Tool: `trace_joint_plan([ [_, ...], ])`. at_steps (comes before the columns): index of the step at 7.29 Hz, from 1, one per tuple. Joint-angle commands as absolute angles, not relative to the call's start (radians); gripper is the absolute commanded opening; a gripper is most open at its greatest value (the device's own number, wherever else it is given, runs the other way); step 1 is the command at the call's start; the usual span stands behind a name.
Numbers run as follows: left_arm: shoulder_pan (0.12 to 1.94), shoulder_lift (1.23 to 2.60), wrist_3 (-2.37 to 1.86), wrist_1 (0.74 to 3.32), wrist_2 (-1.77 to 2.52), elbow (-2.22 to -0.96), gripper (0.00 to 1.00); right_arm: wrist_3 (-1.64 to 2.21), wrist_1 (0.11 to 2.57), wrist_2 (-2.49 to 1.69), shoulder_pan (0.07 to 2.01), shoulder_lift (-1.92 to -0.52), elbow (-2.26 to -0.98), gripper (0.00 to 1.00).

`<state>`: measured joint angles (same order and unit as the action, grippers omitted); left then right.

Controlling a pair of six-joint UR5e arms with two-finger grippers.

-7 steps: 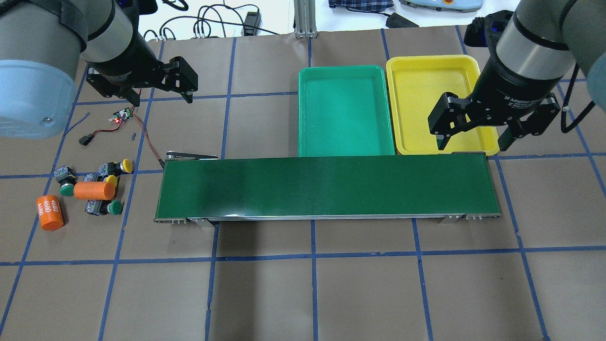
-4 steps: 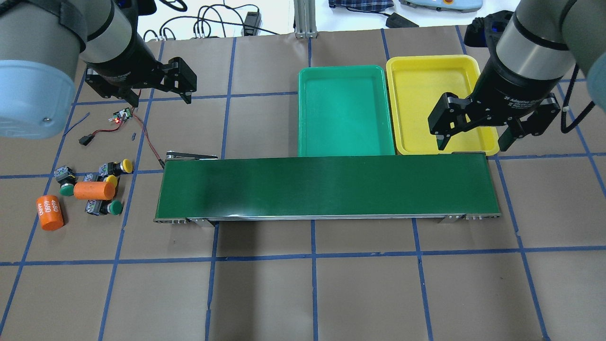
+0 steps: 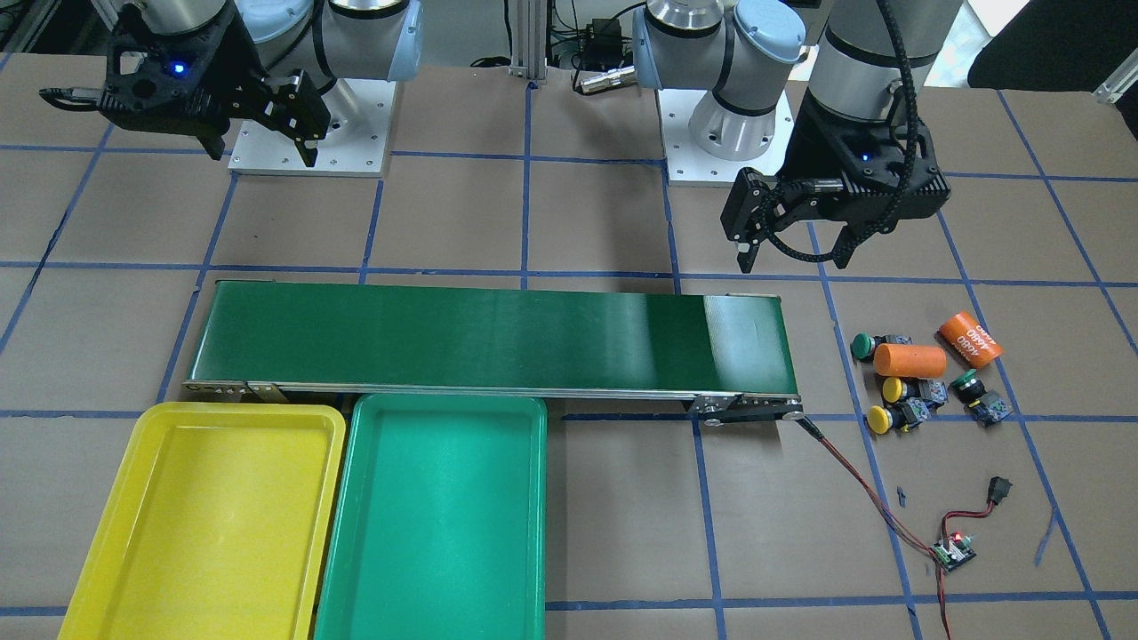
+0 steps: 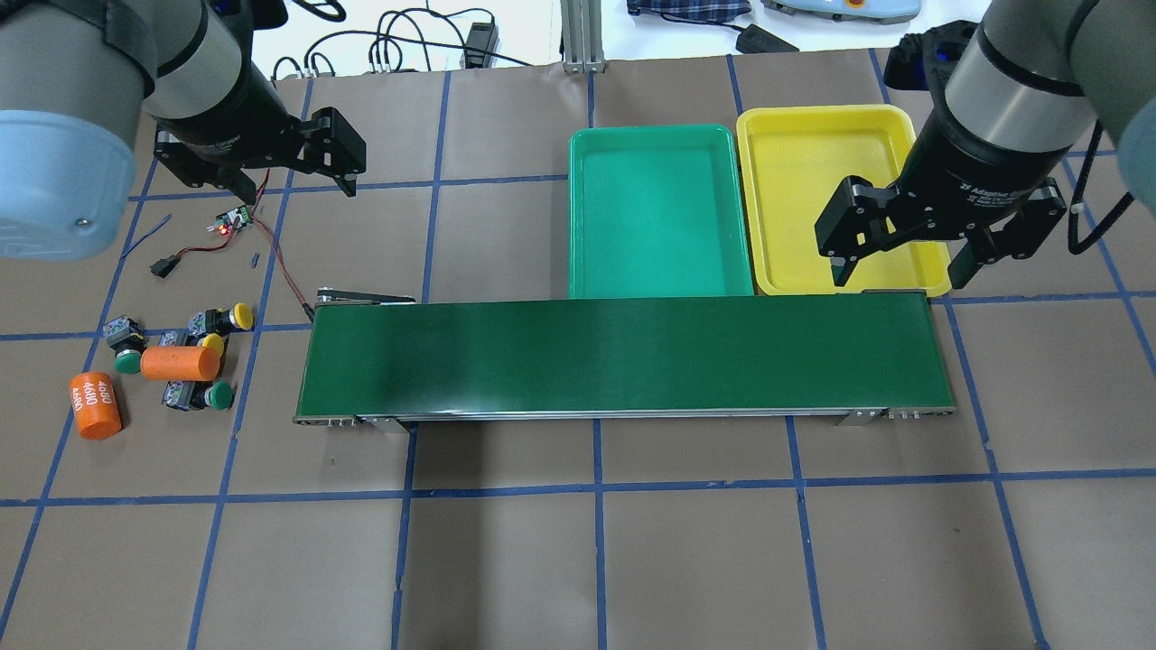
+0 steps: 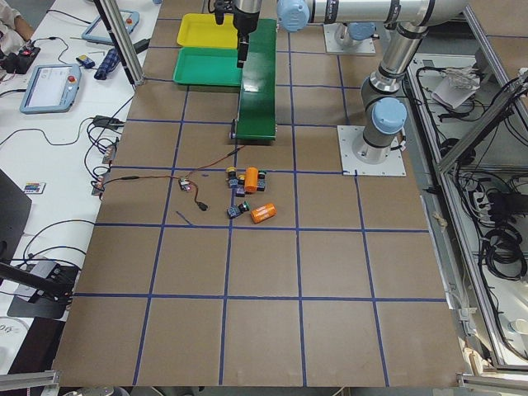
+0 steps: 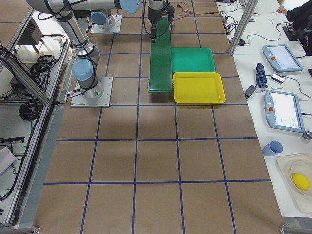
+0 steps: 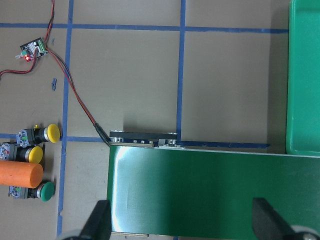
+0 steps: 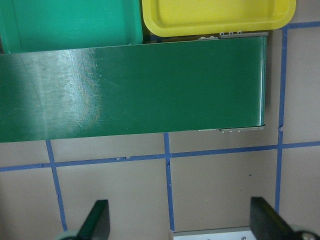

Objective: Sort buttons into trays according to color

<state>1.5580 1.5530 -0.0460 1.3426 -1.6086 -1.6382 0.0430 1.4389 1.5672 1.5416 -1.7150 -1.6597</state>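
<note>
Two yellow-capped buttons (image 4: 240, 315) (image 4: 213, 344) and two green-capped buttons (image 4: 127, 363) (image 4: 219, 394) lie clustered on the table at the left. They also show in the left wrist view, a yellow one (image 7: 51, 132) uppermost. The green tray (image 4: 659, 217) and the yellow tray (image 4: 795, 181) sit side by side beyond the belt, both empty. My left gripper (image 4: 293, 185) hangs open and empty, above and beyond the buttons. My right gripper (image 4: 900, 275) hangs open and empty over the yellow tray's near right corner.
A long dark-green conveyor belt (image 4: 623, 361) runs across the middle. A plain orange cylinder (image 4: 179, 363) lies among the buttons, and one printed "4680" (image 4: 95, 406) lies to their left. A small circuit board (image 4: 233, 219) with red wires lies under the left gripper.
My left gripper has shifted slightly to the left and away from the robot, still open. The right gripper and the objects have not moved.
</note>
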Motion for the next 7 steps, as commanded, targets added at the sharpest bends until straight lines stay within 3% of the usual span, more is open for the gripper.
trace_joint_plan([
  [1,1.525,1.565,-0.046,1.335,-1.612,-1.640,1.00,0.043,1.439,1.565,1.542,-1.715,-1.660,1.00],
  [7,1.286,1.601,-0.017,1.223,-1.612,-1.723,1.00,0.048,1.439,1.566,1.542,-1.717,-1.660,1.00],
])
